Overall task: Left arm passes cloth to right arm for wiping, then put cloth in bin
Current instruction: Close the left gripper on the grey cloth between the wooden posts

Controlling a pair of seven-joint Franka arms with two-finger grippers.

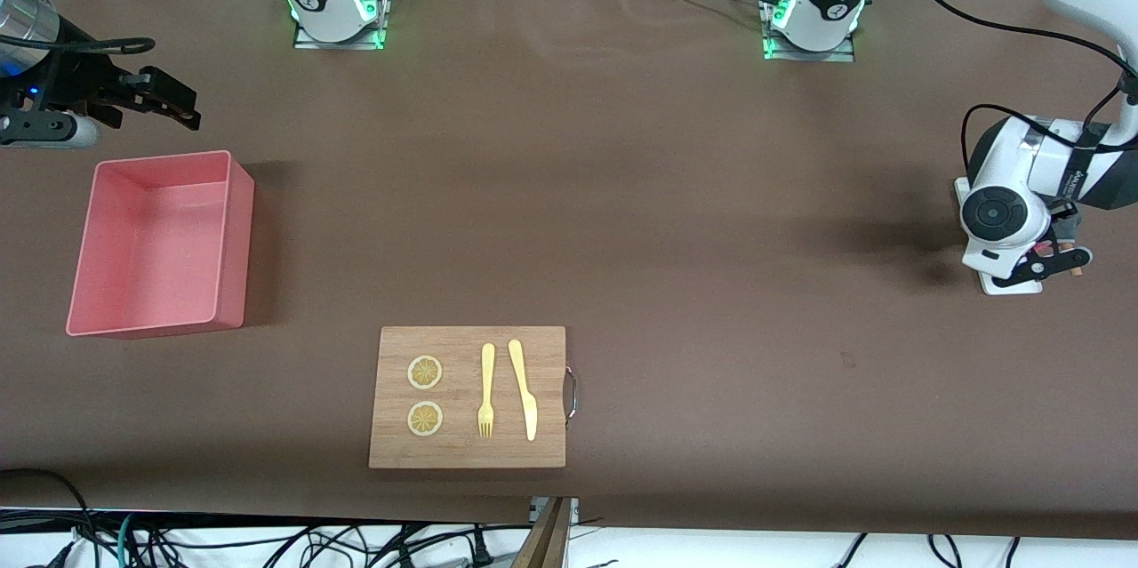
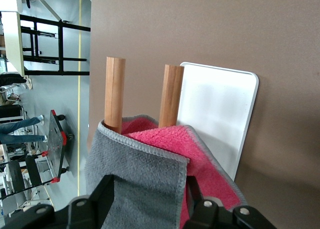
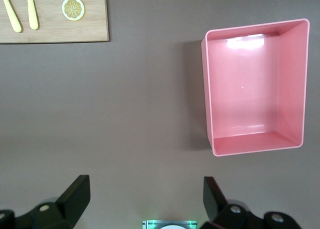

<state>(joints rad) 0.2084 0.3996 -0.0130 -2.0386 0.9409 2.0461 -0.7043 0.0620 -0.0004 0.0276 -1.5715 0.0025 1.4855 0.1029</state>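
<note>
The cloth (image 2: 145,164), grey on one face and pink on the other, hangs folded over two upright wooden pegs (image 2: 114,91) beside the white tray (image 2: 217,114). My left gripper (image 2: 147,199) is open, with one finger on each side of the grey fold. In the front view my left gripper (image 1: 1045,264) is low over the tray (image 1: 996,284) at the left arm's end, and the hand hides the cloth. The salmon-pink bin (image 1: 236,239) stands empty at the right arm's end and also shows in the right wrist view (image 3: 206,89). My right gripper (image 1: 178,101) is open and empty over bare table beside the bin, as the right wrist view (image 3: 145,196) also shows.
A wooden cutting board (image 1: 467,397) with two lemon slices (image 1: 425,372), a yellow fork (image 1: 486,390) and a yellow knife (image 1: 524,390) lies near the front camera. A corner of it shows in the right wrist view (image 3: 55,31). Brown table stretches between the arms.
</note>
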